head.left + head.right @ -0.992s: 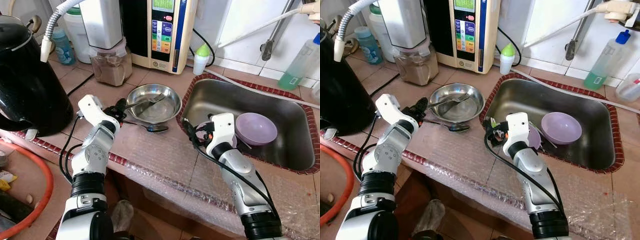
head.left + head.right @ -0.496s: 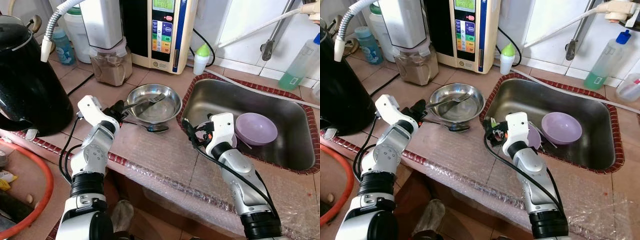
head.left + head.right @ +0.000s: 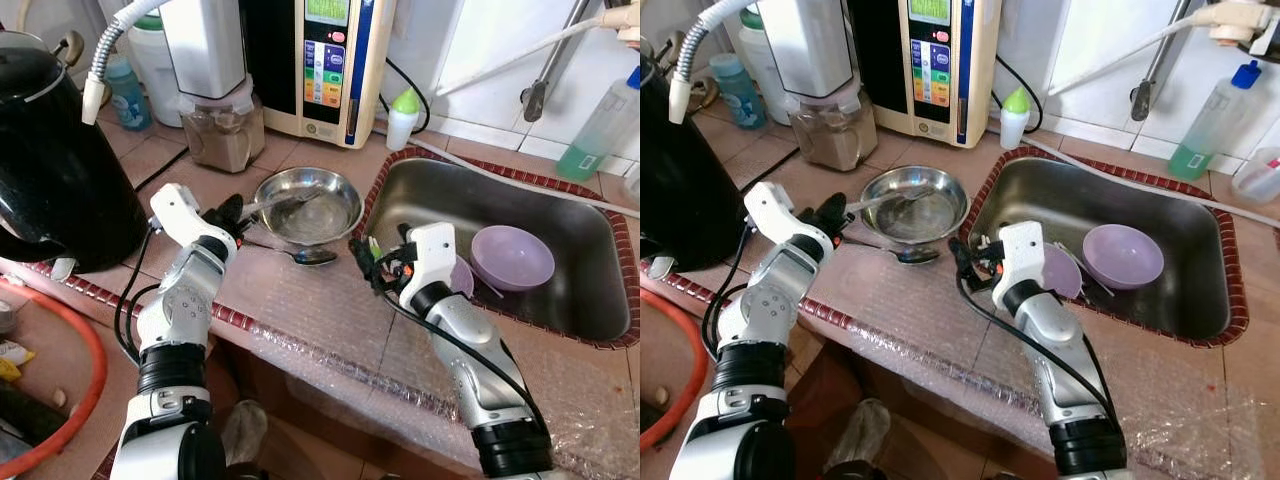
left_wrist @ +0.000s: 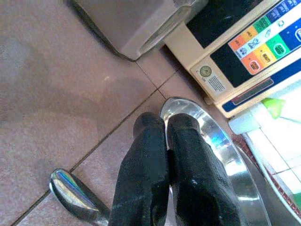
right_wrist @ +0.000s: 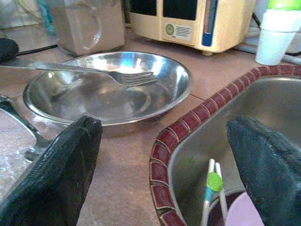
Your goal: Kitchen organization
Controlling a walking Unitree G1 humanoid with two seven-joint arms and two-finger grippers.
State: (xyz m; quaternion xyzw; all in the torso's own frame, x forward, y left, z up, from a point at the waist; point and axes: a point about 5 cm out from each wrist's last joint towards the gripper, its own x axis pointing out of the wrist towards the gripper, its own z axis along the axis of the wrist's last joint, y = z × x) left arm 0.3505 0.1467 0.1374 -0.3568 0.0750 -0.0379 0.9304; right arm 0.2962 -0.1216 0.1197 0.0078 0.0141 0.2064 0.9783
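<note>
Fork [image 5: 99, 73]: thin, stiff, slick steel; handle pinched by left hand [image 3: 232, 211] at bowl [image 3: 338, 215] rim.
Right hand [image 3: 368, 262]: spread, nothing held.

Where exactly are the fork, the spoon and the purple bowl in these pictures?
fork [image 5: 134, 77], right wrist view, on its tines over the steel dish.
spoon [image 3: 315, 257], left eye view, on its bowl end on the counter.
purple bowl [image 3: 512, 257], left eye view, on its inner hollow, in the sink.

Home kitchen, tiled counter [image 3: 330, 160], steel sink [image 3: 570, 250], kettle [image 3: 55, 160]
</note>
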